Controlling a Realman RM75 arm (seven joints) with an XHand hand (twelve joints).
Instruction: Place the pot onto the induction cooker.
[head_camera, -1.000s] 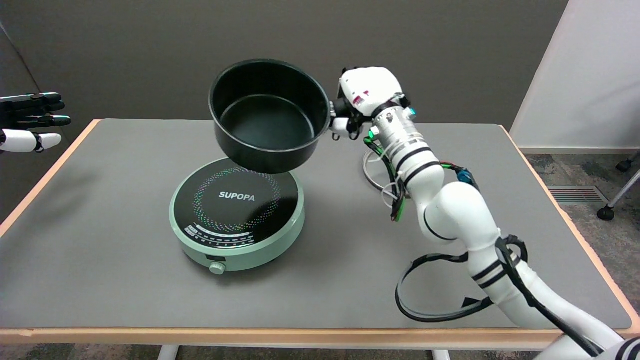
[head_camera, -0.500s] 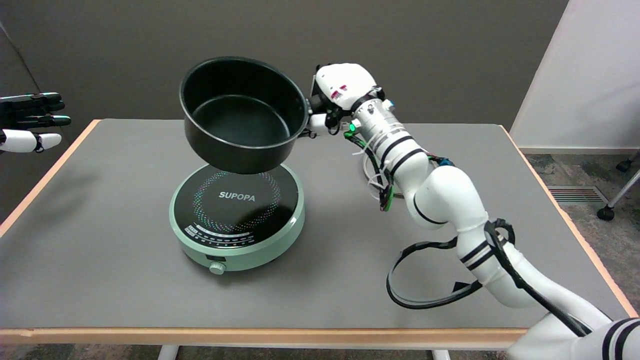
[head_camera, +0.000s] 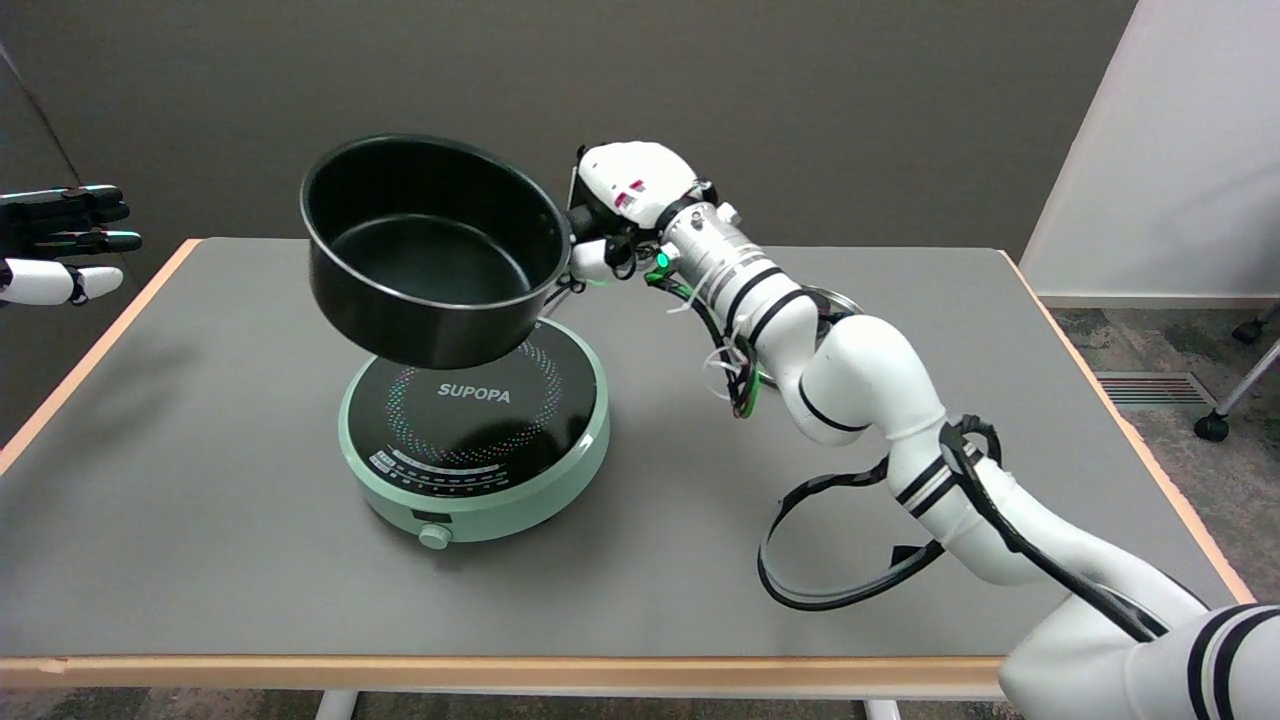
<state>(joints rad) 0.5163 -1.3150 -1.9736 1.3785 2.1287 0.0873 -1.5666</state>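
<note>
A black pot (head_camera: 430, 255) hangs in the air, tilted toward the camera, with its empty inside showing. My right hand (head_camera: 620, 205) grips it at its right side, where the handle is hidden by the fingers. Below it the round mint-green induction cooker (head_camera: 475, 430) with a black glass top sits on the grey table. The pot hovers over the cooker's far left part, with a clear gap between them.
The grey table (head_camera: 200, 480) has a wooden edge. A metal-rimmed pot lid (head_camera: 835, 300) lies behind my right forearm. The idle left hand (head_camera: 60, 240) hangs at the upper left. A black cable loop (head_camera: 830, 590) trails from my right arm.
My right hand has carried the pot leftward and slightly down, from over the cooker's far right to over its far left. The cooker has stayed put.
</note>
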